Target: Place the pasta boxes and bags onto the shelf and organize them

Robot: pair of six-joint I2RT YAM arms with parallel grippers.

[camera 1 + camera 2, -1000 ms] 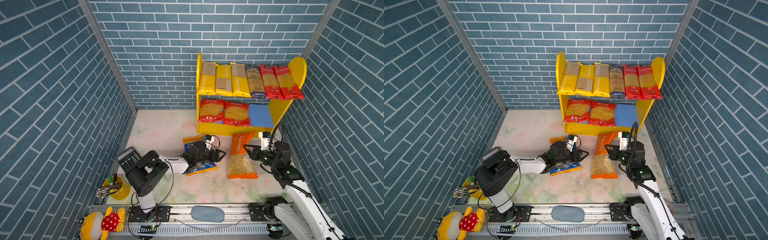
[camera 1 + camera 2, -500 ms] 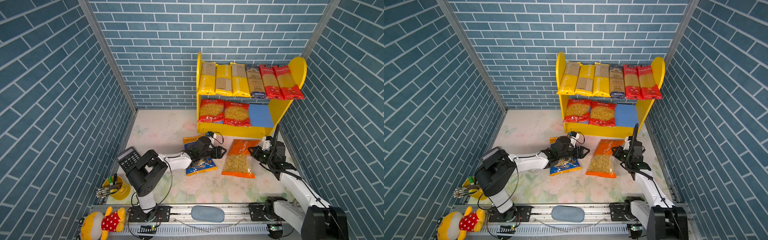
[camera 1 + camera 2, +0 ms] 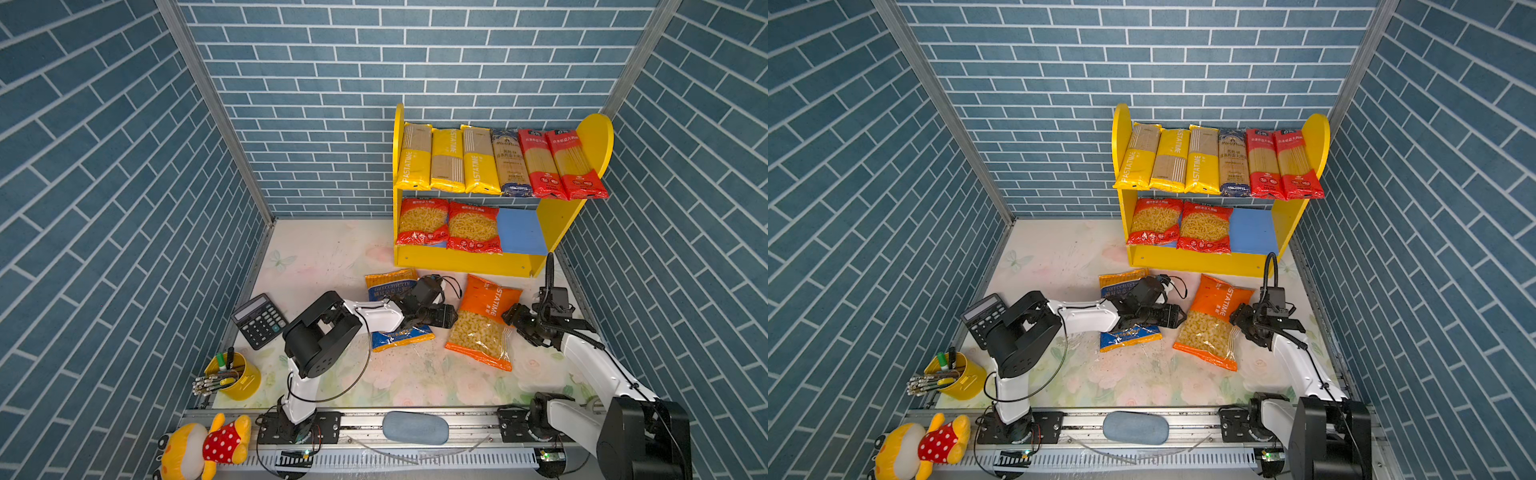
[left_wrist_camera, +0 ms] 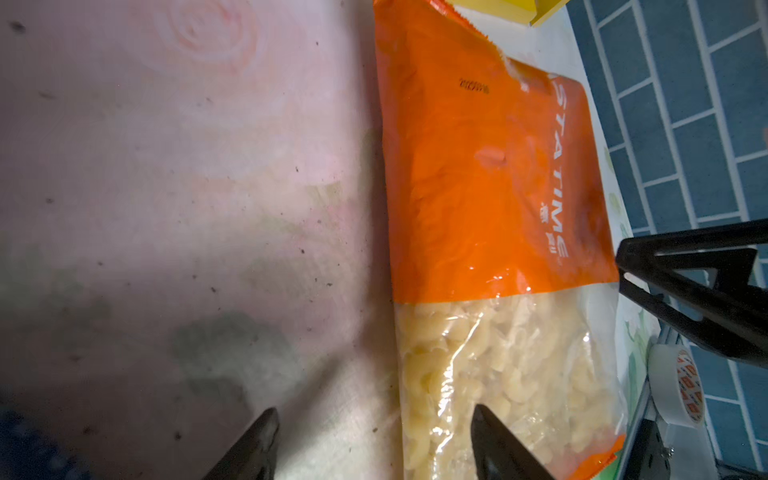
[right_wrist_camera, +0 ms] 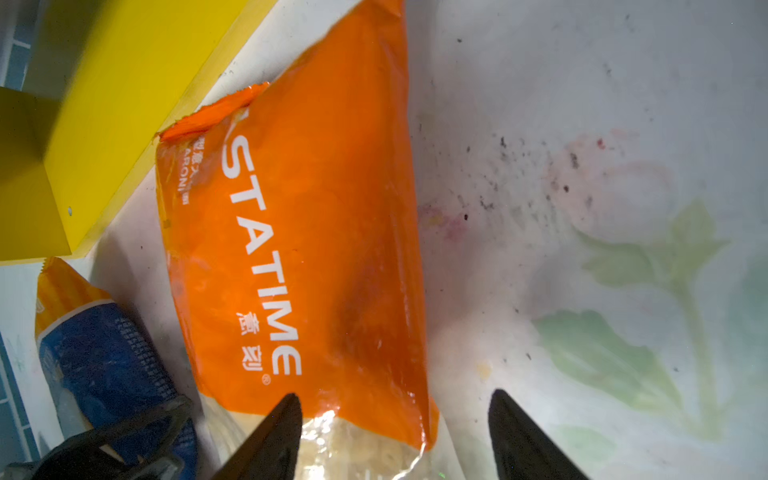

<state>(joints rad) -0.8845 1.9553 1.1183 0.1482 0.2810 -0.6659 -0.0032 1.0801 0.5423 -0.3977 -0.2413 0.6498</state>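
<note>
Both top views: the orange PASTATIME macaroni bag (image 3: 484, 328) (image 3: 1210, 328) lies flat on the floral mat (image 3: 332, 257) before the shelf (image 3: 465, 262), between the left gripper (image 3: 452, 318) and the right gripper (image 3: 509, 319).

Left wrist view: fingers (image 4: 498, 449) spread wide, one over the bag's clear end, gripping nothing.

Right wrist view: fingers (image 5: 274, 436) wide too, one over the bag, one over bare mat. The blue ORECCHIETTE bag (image 5: 104, 353) lies alongside.

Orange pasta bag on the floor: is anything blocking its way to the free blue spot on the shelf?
Nothing visible does. The orange bag lies before the shelf; the bare blue board beside the red bags is open, behind only the low yellow base strip.
</note>
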